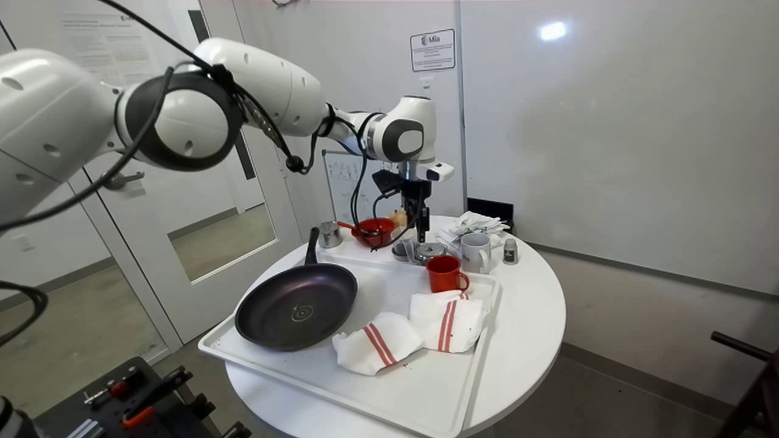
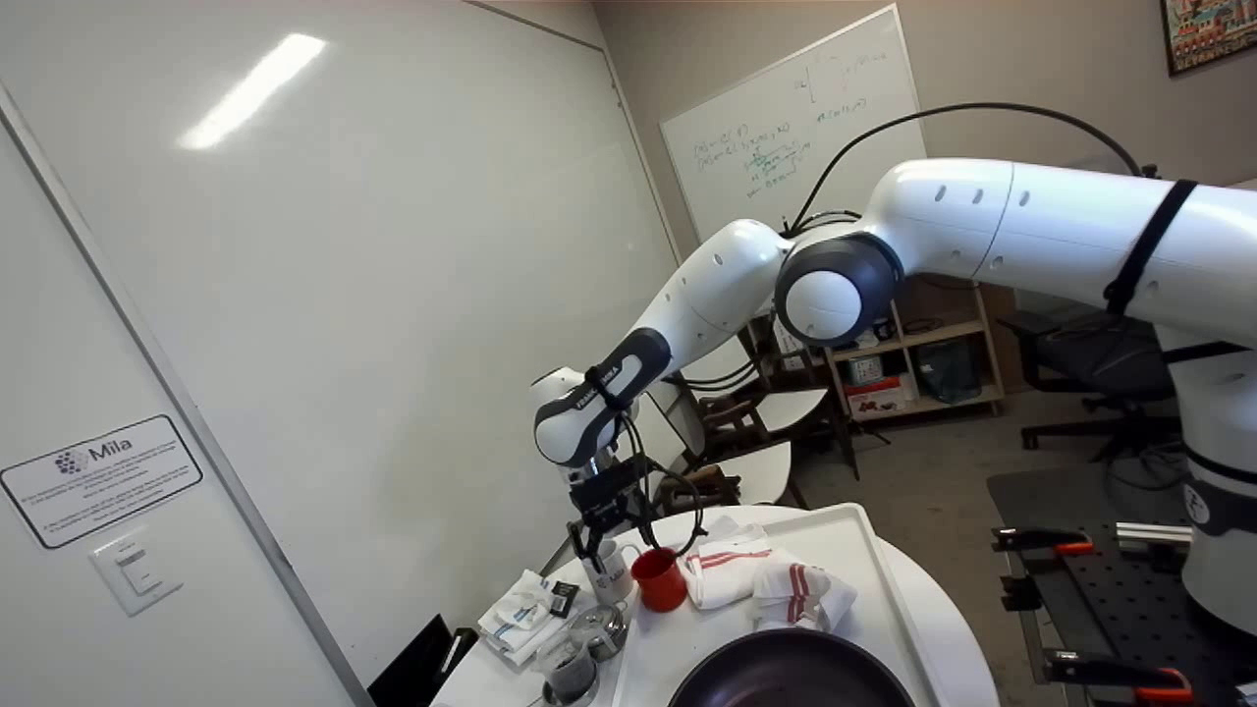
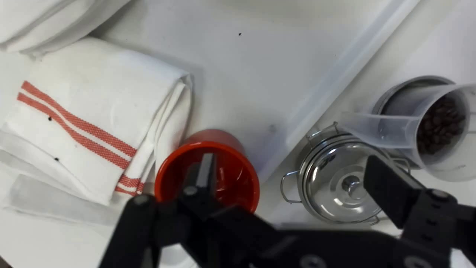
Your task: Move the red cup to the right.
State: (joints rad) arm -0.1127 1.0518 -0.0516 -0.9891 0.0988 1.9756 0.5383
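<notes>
The red cup (image 1: 443,274) stands upright on the back right corner area of the white tray (image 1: 420,389). It also shows in an exterior view (image 2: 660,581) beside the grey mug. In the wrist view the red cup (image 3: 236,175) is seen from above, and its inside is visible. My gripper (image 1: 421,234) is above the table, behind the cup; it also shows in an exterior view (image 2: 589,550) by the mug. In the wrist view my gripper (image 3: 293,176) is wide open with nothing between its fingers. One finger appears over the cup's opening, the other over a metal pot.
The metal pot (image 3: 338,182) and a clear beaker with dark beans (image 3: 440,126) stand near the cup. The grey mug (image 1: 473,252) is close beside it. Striped towels (image 1: 450,322) lie before the cup. A black pan (image 1: 297,313) and a red bowl (image 1: 378,231) are farther off.
</notes>
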